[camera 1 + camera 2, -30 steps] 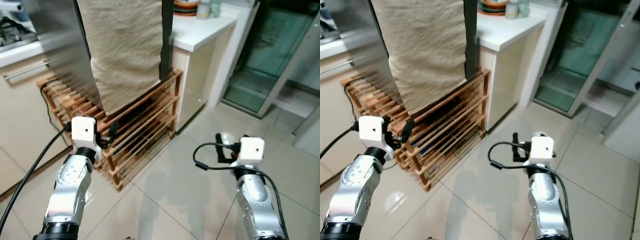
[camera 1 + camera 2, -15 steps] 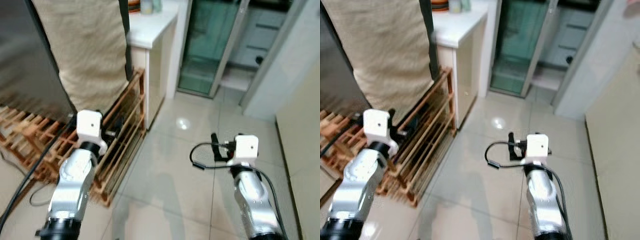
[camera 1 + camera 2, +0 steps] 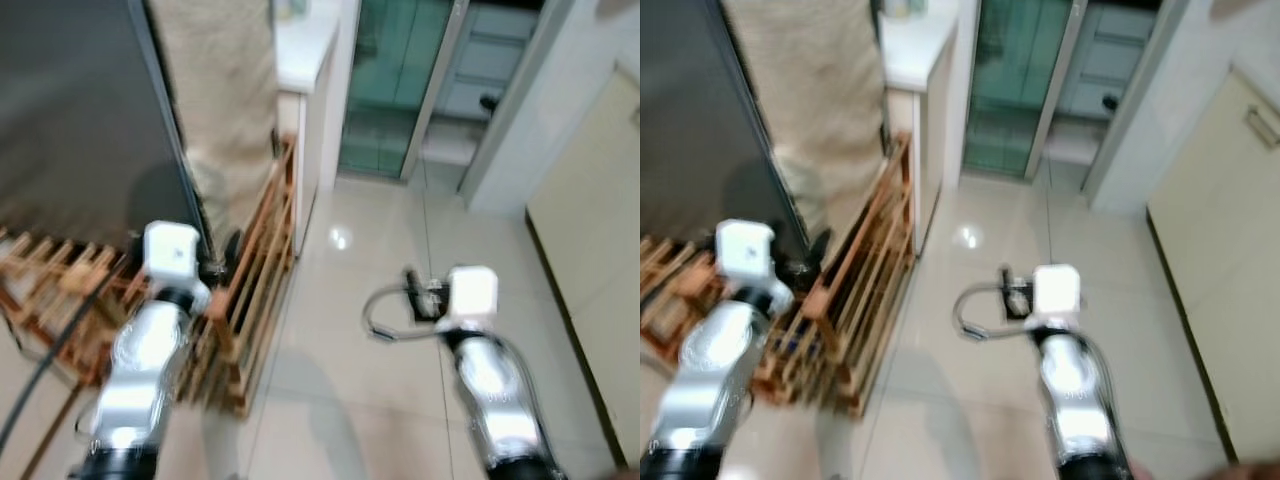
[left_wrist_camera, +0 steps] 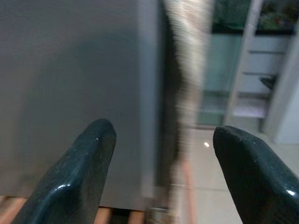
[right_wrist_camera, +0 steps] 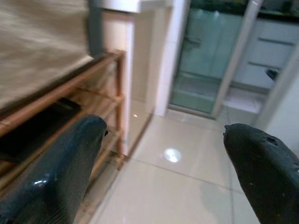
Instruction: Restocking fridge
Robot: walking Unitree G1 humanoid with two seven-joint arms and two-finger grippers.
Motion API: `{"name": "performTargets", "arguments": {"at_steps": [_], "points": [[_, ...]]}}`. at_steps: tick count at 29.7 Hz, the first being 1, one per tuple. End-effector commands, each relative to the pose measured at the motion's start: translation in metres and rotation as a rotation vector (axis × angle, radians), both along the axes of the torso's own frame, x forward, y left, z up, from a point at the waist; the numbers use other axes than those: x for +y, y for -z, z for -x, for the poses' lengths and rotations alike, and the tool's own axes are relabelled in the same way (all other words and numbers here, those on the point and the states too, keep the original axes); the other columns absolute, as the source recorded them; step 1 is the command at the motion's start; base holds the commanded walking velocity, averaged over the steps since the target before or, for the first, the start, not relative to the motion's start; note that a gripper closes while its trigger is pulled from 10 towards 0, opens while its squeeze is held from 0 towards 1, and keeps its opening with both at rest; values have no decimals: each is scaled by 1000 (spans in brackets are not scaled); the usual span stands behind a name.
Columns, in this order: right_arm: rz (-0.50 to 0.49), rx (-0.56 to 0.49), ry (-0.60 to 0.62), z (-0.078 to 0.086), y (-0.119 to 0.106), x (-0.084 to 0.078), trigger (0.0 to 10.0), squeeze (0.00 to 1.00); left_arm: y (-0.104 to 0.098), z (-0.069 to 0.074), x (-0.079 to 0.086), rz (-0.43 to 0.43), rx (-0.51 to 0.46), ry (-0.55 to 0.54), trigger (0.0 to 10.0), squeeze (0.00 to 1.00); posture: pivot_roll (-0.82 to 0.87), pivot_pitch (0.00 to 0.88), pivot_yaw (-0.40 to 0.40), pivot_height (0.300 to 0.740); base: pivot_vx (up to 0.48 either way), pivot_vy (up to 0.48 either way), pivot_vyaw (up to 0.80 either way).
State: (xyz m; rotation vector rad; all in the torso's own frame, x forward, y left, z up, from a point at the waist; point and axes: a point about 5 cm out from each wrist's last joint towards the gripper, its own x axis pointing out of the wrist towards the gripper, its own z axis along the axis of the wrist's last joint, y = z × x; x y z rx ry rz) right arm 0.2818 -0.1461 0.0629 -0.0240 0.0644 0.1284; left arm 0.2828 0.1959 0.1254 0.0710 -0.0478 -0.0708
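Left gripper (image 4: pixel 159 175) is riding out front with its two black fingers spread apart and nothing between them, and it is pointing straight at the fridge (image 4: pixel 70 93), whose flat grey face is taking up most of the left wrist view. Right gripper (image 5: pixel 163 177) is also gaping wide and carrying nothing, but it is aiming past the fridge toward the glass door (image 5: pixel 210 60) and the pale tiled floor (image 3: pixel 380 400).

So the relation that matters: the fridge is lying ahead and to the robot's left, standing tall with its long axis upright and its dark right edge (image 3: pixel 165 130) running top to bottom. Just beside that edge a beige cloth (image 3: pixel 235 100) is hanging down, and at the foot of it a wooden rack (image 3: pixel 255 270) is standing on the floor, jutting toward the left arm. A white counter (image 3: pixel 910 45) is sitting behind the cloth.

My read is that the left arm is plainly the nearer one to the fridge; the right is well apart from it, over bare tiles. No handle can be made out in this blur, and no stock for restocking is in either gripper, so the task looks barely begun.
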Motion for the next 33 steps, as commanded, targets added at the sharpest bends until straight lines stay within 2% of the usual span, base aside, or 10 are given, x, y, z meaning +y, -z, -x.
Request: {"name": "performTargets", "arguments": {"at_steps": [1,12,14,17,18,22,24,28,29,33], "points": [[13,4,27,0,2,-10,10000,247,-7,-3,-10,6,-35,30,10000,0,-58,0,-23,740,0,0,0],[8,-1,26,1,2,-9,10000,247,-7,-4,-11,-17,-36,41,10000,0,-63,0,-16,740,0,0,0],[0,-28,36,19,-2,-17,10000,247,2,13,1,-35,-17,65,10000,0,-62,0,-17,740,0,0,0],[-4,-62,63,60,-10,-38,10000,247,27,62,22,-48,62,122,10000,0,-70,0,-16,740,0,0,0],[-4,-62,63,60,-10,-38,10000,247,27,62,22,-48,62,122,10000,0,-70,0,-16,740,0,0,0],[33,-67,84,87,-11,-53,10000,251,49,105,21,12,171,113,10000,0,-73,0,-35,740,0,0,0],[38,-68,88,90,-11,-54,10000,251,51,109,17,28,179,104,10000,0,-72,0,-37,740,0,0,0],[42,-81,114,80,-13,-53,10000,247,35,120,18,101,70,61,10000,0,-69,0,-51,740,0,0,0],[52,-96,102,74,-18,-52,10000,247,25,114,24,109,17,49,10000,0,-75,0,-54,740,296,0,0],[61,-111,92,65,-22,-51,10000,251,20,113,26,108,-15,65,10000,0,-78,0,-52,740,388,0,0]]}}
